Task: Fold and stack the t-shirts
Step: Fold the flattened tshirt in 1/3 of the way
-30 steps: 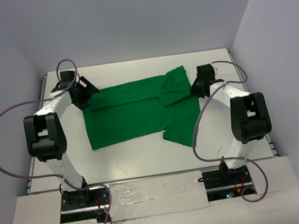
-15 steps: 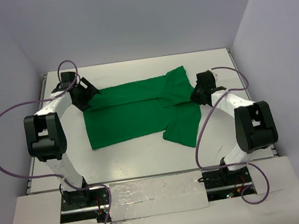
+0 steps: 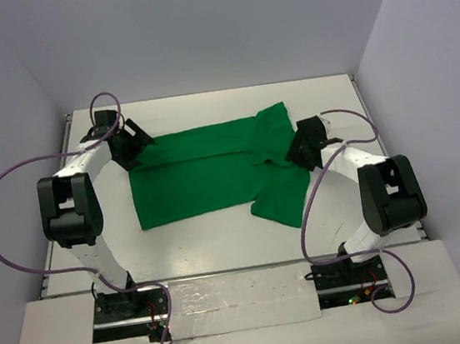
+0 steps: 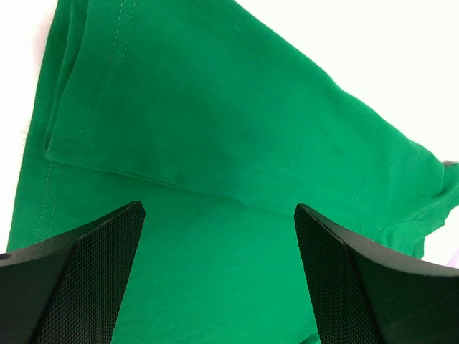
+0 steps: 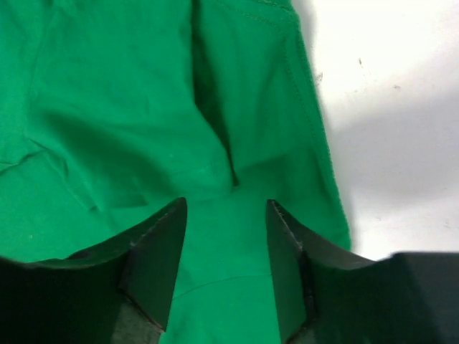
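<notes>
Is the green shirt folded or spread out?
Partly folded: the shirt lies flat with one sleeve turned onto the body.

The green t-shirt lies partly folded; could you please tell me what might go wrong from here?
1. The right pincer stands open over a puckered crease in the t-shirt; closing there may pinch several layers and drag the fold askew.
2. The left pincer is open above a folded hem edge; catching one layer only could undo that fold.

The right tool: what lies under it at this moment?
Under the right tool lies the green t-shirt, a seamed fold showing between its parted jaws. Bare table shows beside the hem. The table beneath the cloth is covered and cannot be seen.
</notes>
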